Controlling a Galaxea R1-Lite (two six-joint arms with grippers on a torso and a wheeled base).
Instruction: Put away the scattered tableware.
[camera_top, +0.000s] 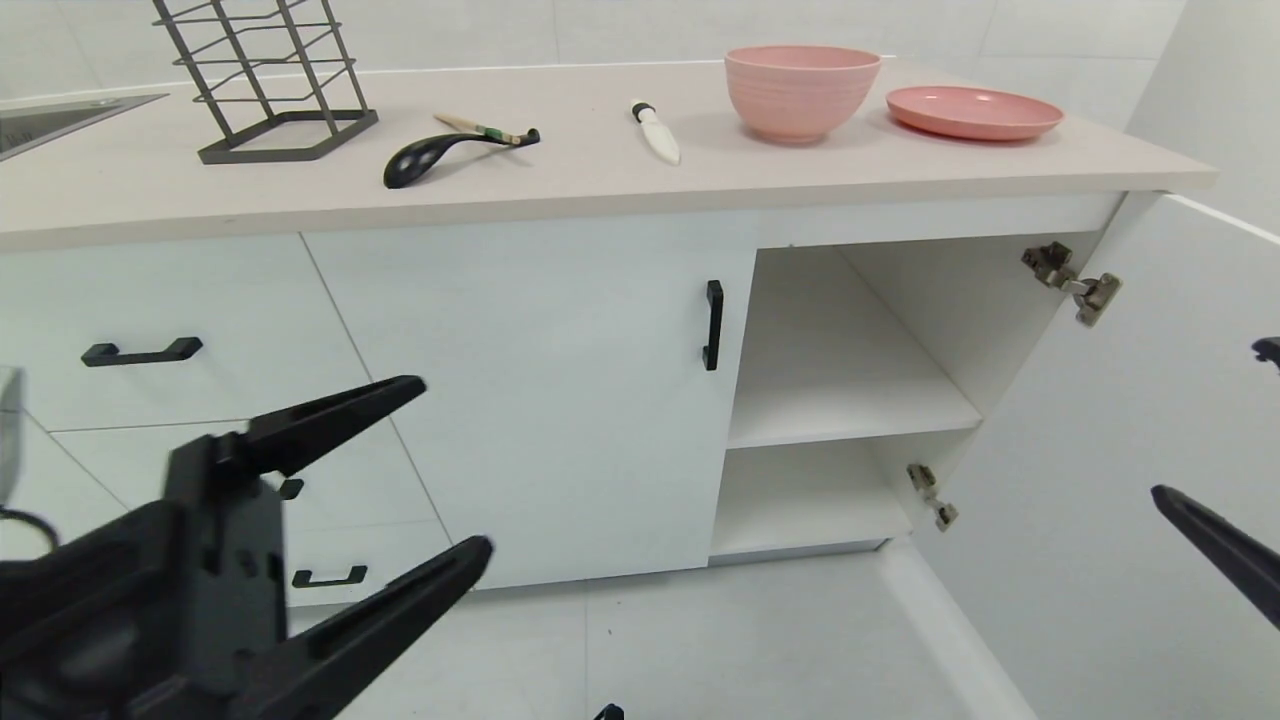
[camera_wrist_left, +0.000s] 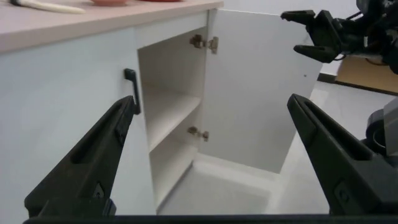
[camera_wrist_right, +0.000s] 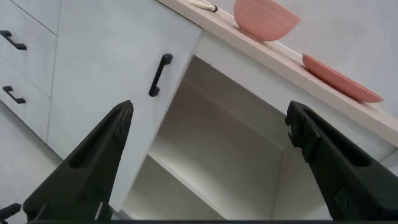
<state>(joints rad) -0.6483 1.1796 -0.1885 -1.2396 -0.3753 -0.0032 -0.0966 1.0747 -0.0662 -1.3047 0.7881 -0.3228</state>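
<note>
Pink round bowl (camera_top: 802, 90) on beige countertop (camera_top: 600, 175), pink flat plate (camera_top: 975, 112) at its 3 o'clock. Left gripper (camera_top: 452, 465), right gripper (camera_wrist_right: 208, 121): fingers released.

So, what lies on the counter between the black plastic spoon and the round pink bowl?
In the head view, a small white utensil with a black end lies there, apart from the black spoon and the pink bowl.

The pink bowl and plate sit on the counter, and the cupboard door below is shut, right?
Not quite: the pink bowl and plate sit on the counter, but the cupboard door below is open. The head view shows it.
</note>
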